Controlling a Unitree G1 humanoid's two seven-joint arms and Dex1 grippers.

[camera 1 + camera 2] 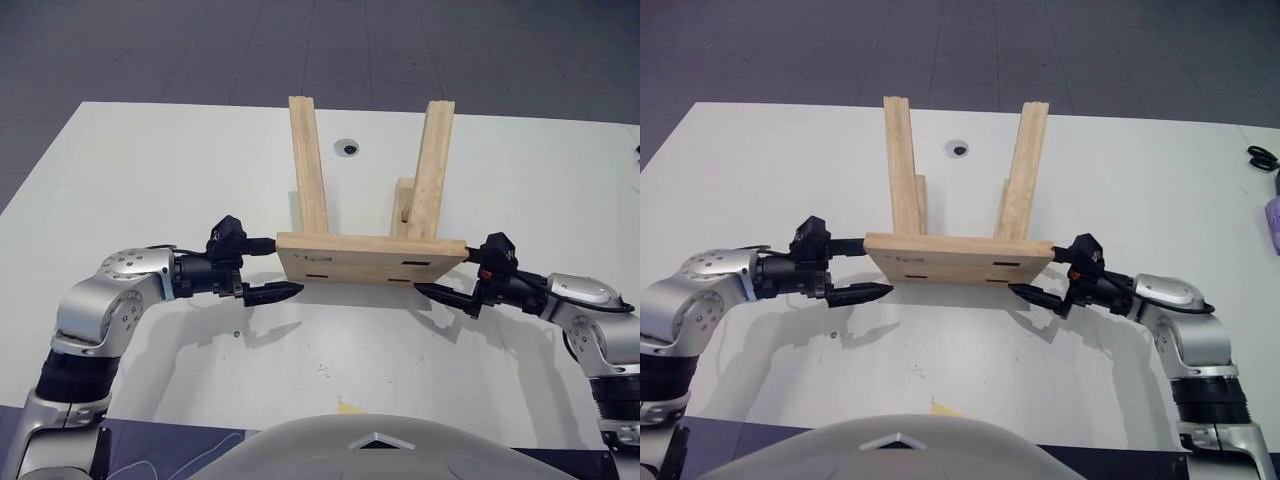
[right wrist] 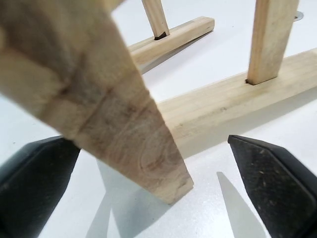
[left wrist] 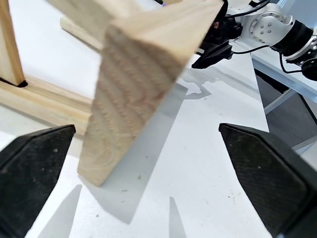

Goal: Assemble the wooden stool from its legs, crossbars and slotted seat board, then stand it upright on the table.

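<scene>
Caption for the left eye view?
Left gripper and right gripper, both open, flank the seat board of the tipped stool.

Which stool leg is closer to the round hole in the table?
The leg on the robot's left; the hole sits right beside it, between the legs, farther from the right leg.

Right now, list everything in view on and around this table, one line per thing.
stool: one, pale wood, on its side mid-table, seat board toward the robot, legs pointing away
table: one, white, under everything
cable hole: one, dark with metal rim, far side, between the legs
small black item: one, right table edge, too small to identify
purple item: one, right edge, cut off
floor: dark grey, beyond the table
left claw: one, black, open, at the seat board's left end
right claw: one, black, open, at its right end
</scene>
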